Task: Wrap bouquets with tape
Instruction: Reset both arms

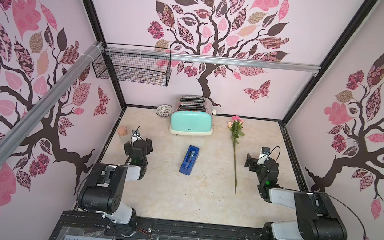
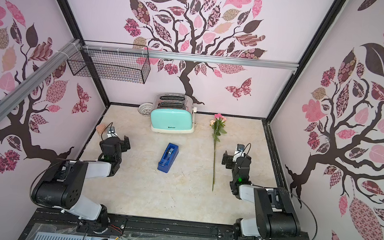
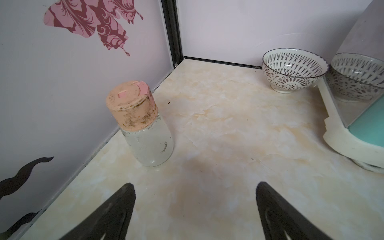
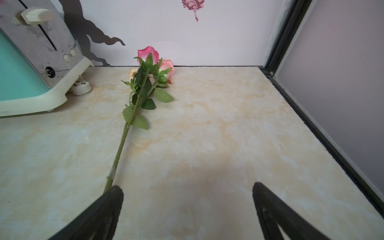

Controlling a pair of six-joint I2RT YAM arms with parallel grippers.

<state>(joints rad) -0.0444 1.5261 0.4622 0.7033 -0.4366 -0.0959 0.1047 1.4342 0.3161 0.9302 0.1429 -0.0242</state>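
Rose bouquet (image 1: pixel 235 140): lying flat, stems just beside the right gripper (image 4: pixel 187 186). Blue tape dispenser (image 1: pixel 189 159): between the arms, touching neither. Left gripper (image 3: pixel 195 185) and right gripper: jaws wide apart, empty.

This is a robot test booth dressed as a kitchen corner. A marble-look counter (image 1: pixel 177 197) is boxed in by tree-print walls (image 1: pixel 222 18) and a metal rail (image 1: pixel 217 60). A toaster (image 1: pixel 190 124) and a bowl stand at the far side, and a wire basket hangs from the rail. The left arm (image 1: pixel 104 189) and right arm (image 1: pixel 310 213) are mounted along the near edge.
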